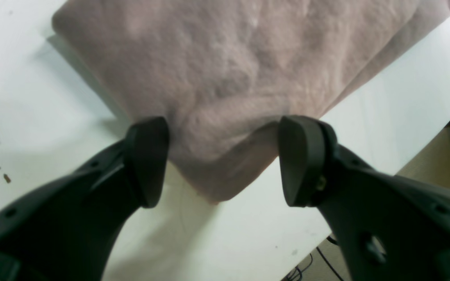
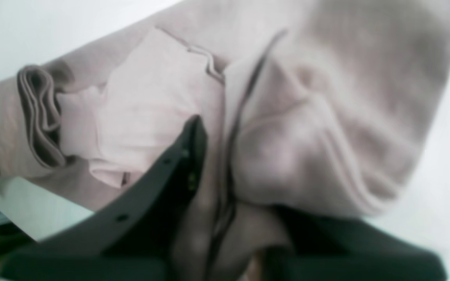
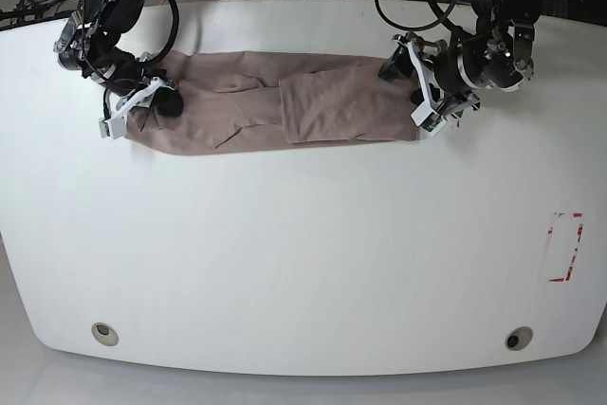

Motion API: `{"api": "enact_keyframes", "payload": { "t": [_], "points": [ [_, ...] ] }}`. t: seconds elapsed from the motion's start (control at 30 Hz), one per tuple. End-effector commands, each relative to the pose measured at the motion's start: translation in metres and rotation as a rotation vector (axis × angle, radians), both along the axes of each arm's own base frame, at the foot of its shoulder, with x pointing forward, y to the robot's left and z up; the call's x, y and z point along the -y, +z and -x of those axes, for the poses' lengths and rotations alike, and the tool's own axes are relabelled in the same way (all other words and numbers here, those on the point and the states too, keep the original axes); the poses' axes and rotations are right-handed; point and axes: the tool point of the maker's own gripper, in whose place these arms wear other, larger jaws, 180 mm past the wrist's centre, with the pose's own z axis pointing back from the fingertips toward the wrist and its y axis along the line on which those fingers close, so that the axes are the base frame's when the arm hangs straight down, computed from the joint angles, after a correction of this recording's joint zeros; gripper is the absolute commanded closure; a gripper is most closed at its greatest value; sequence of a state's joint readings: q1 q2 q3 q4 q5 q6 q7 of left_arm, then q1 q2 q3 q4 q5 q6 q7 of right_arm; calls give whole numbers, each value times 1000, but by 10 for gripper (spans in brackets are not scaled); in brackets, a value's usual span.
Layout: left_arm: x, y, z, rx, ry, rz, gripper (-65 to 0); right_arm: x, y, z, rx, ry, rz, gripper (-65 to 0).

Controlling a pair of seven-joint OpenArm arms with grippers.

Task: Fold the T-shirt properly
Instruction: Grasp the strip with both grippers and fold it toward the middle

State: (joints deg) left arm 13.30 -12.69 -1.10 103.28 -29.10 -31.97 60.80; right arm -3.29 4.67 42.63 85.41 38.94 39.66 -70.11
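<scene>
**T-shirt flat on table, one tool at each end**

The T-shirt [image 3: 285, 111] is laid as a long folded band on the white table [image 3: 303, 253]. The left tool [image 1: 224, 160] is held wide, its fingers [image 1: 149, 160] straddling a folded corner. The right tool [image 2: 225, 183] is seen pinched narrow on bunched T-shirt fabric at the opposite end.
</scene>
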Motion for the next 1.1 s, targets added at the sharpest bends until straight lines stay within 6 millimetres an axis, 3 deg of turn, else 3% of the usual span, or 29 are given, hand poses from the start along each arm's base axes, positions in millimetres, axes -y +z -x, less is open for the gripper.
{"api": "enact_keyframes", "payload": {
  "t": [0.0,0.23,0.37,0.53,0.83,0.9,1.07],
  "points": [
    [2,6,-8,28,0,15,-407,11,19,-13,70,1,37,0],
    [-2,-7,-21,5,34,42,-407,9,55,-10,135,7,135,0],
    [23,-2,-24,50,-10,101,-407,-3,76,-13,178,46,178,0],
    [33,-9,-24,29,-37,110,-407,-50,97,-24,253,177,184,0],
    [37,-18,-16,-5,-48,111,-407,-173,118,-28,367,433,26,0],
    [36,-18,-17,-3,-46,110,-407,-191,121,-26,388,480,2,0],
    [35,-20,-12,-15,-44,112,-407,-234,115,-19,391,590,-77,-13]
  ]
}}
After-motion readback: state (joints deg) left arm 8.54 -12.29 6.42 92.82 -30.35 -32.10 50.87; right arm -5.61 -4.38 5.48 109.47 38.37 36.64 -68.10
